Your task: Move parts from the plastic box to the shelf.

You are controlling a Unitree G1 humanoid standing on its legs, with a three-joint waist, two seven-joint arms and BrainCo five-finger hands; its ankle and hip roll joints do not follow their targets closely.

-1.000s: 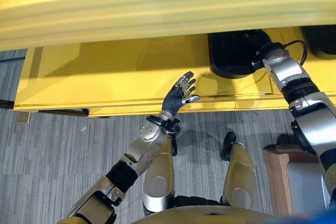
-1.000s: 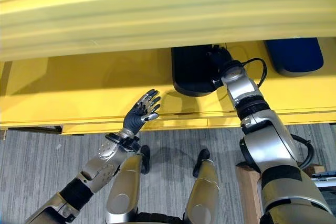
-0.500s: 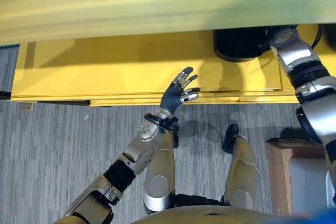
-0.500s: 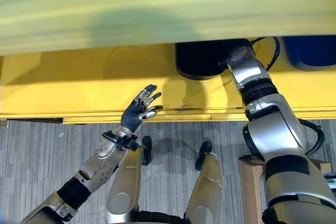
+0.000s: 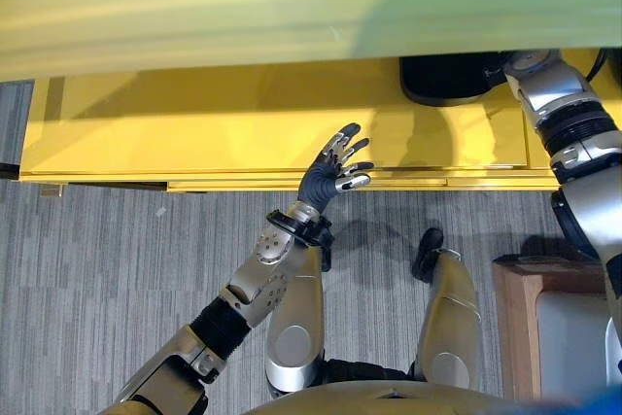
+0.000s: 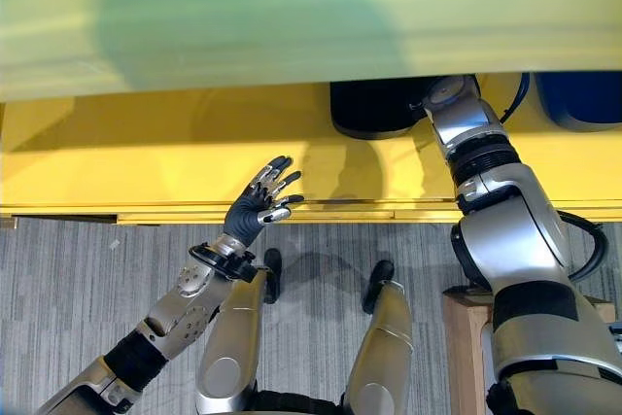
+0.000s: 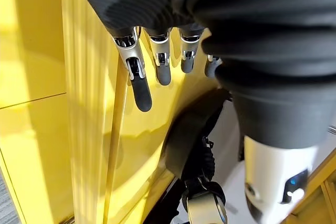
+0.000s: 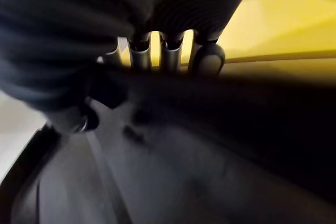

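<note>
Our right robot hand (image 8: 163, 51) reaches deep onto the yellow shelf (image 5: 194, 133), at one o'clock, fingers wrapped over the rim of the black part (image 6: 374, 109), grasping it. Our left robot hand (image 5: 330, 174) hovers released at the shelf's front edge, twelve o'clock. The risk, we judge: the upper shelf board hides the part, so letting go blind could leave it skewed.
</note>
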